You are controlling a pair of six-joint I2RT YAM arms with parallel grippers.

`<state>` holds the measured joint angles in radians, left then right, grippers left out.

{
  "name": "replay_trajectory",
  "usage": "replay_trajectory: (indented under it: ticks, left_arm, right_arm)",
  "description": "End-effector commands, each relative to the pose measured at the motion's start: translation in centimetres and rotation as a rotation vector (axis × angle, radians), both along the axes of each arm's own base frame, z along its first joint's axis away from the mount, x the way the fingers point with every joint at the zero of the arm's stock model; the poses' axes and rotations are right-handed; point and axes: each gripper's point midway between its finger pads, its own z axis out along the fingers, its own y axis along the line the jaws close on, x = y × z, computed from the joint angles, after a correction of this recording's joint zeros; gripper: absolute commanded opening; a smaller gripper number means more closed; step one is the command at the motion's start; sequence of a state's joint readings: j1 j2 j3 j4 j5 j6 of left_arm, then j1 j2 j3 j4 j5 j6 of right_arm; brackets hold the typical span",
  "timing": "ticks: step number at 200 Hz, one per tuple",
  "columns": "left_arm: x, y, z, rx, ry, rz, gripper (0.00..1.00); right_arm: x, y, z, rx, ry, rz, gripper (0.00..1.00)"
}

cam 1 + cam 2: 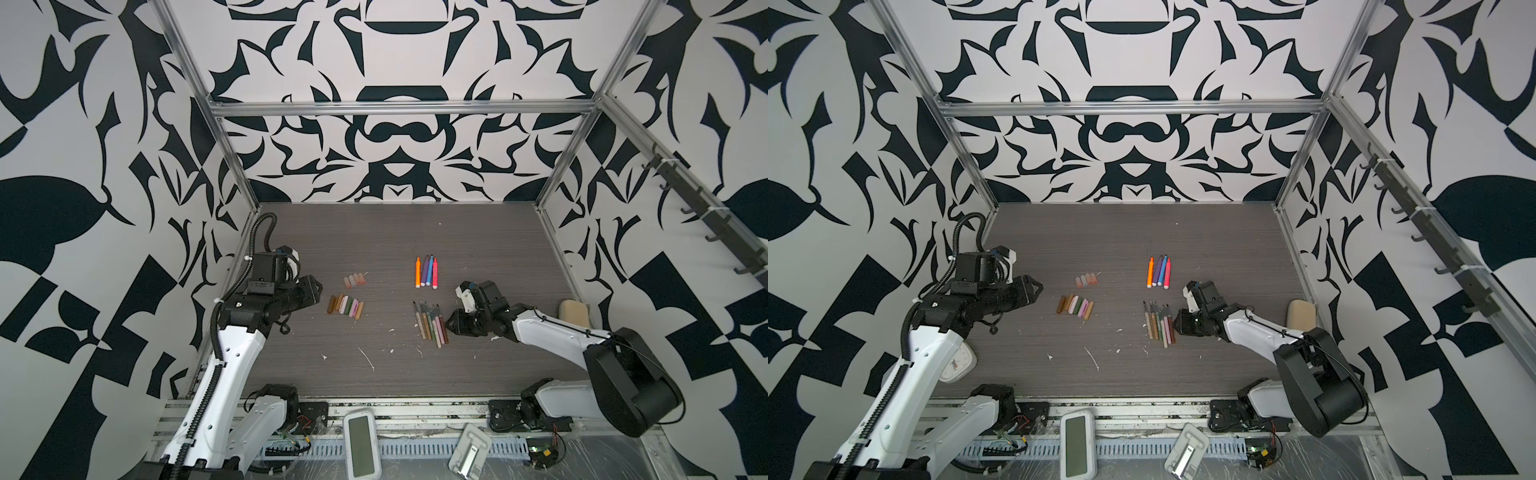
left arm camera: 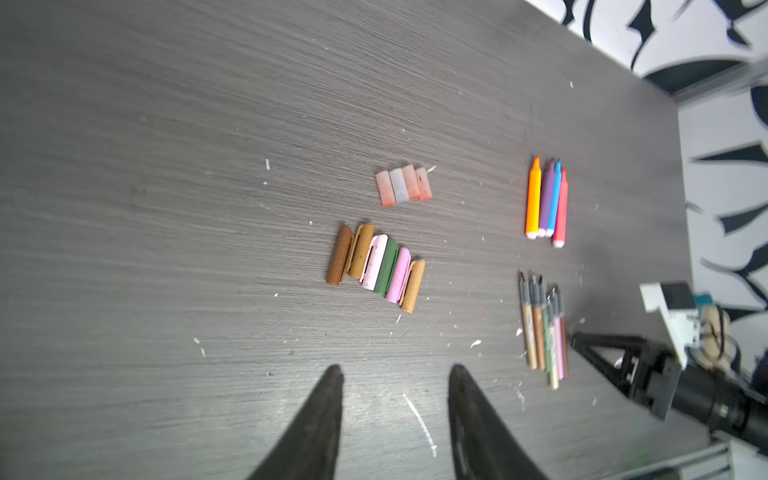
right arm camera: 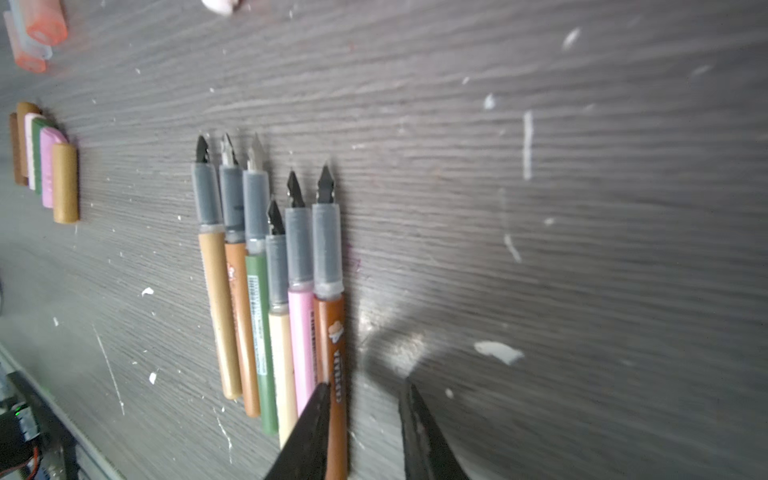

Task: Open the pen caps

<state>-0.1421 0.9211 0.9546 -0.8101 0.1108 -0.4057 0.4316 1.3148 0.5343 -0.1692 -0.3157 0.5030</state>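
In a top view: pen caps off, rowed mid-left on worktop; bare pens rowed to their right.

Left wrist: left hand spread, empty, short of the caps.

Right wrist: right hand parted, empty, beside brown pen.

Probably light, stiff, slick, prone to roll; best pinched mid-barrel.

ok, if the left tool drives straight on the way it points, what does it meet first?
Left tool: probably the row of coloured caps, near its pink and tan end; nothing lies between. If pitched down, the table first; depth unclear.
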Motion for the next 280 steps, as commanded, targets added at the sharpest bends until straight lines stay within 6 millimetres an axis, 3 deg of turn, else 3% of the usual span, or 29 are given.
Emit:
replay_trajectory:
  ticks: [1, 15, 30, 63, 87, 102, 115, 131, 150, 171, 181, 203, 239, 259, 280]
  left_arm:
    - [-0.4, 2.0, 0.3, 0.063, -0.005, 0.084, 0.56]
    - [-0.6, 2.1, 1.4, 0.06, -0.057, 0.085, 0.65]
    - [-0.8, 2.0, 2.6, 0.024, -0.145, 0.093, 1.0]
    - [-1.8, 2.4, 4.6, -0.044, -0.388, 0.137, 0.99]
    - [-3.0, 3.1, 7.7, -0.086, -0.625, 0.177, 0.99]
    - [-3.6, 3.3, 10.2, -0.132, -0.782, 0.19, 0.99]
    - [-3.7, 3.3, 11.6, -0.15, -0.885, 0.189, 0.99]
    - [-2.9, 3.3, 11.6, -0.144, -0.936, 0.186, 0.99]
    - [-0.9, 3.8, 9.9, -0.078, -0.922, 0.21, 0.99]
    - [1.5, 5.3, 7.6, 0.007, -0.927, 0.291, 0.99]
    - [2.3, 5.8, 6.9, 0.038, -0.963, 0.318, 0.99]
    - [3.5, 6.1, 4.9, 0.164, -1.006, 0.297, 0.99]
    - [5.8, 8.2, 0.5, 0.348, -0.873, 0.366, 0.99]
    - [7.2, 7.7, -2.2, 0.395, -0.822, 0.312, 0.99]
    - [8.0, 7.5, -4.6, 0.49, -0.802, 0.25, 0.99]
  right_arm:
    - [2.5, -1.1, 4.8, -0.075, -0.148, -0.016, 0.32]
    - [3.2, -1.4, 7.6, -0.082, -0.224, -0.028, 0.32]
    - [3.5, -2.0, 11.1, -0.087, -0.315, -0.04, 0.32]
    - [2.4, -4.5, 18.6, -0.089, -0.563, -0.101, 0.38]
    - [1.3, -7.4, 21.4, -0.123, -0.705, -0.205, 0.46]
    - [1.0, -9.7, 22.2, -0.157, -0.787, -0.317, 0.6]
    - [0.9, -11.4, 21.9, -0.187, -0.85, -0.402, 0.61]
    - [0.7, -13.2, 21.2, -0.23, -0.93, -0.485, 0.64]
    - [0.7, -14.8, 20.0, -0.346, -1.03, -0.508, 0.57]
    - [1.1, -16.4, 18.1, -0.499, -1.083, -0.538, 0.67]
    - [1.5, -16.3, 17.2, -0.526, -1.104, -0.523, 0.73]
    - [2.7, -14.9, 15.9, -0.508, -1.141, -0.465, 0.75]
    - [5.1, -15.2, 12.8, -0.625, -1.078, -0.49, 0.84]
    - [6.8, -12.7, 11.2, -0.615, -1.137, -0.35, 0.84]
    - [8.2, -12.8, 10.5, -0.672, -1.185, -0.371, 0.87]
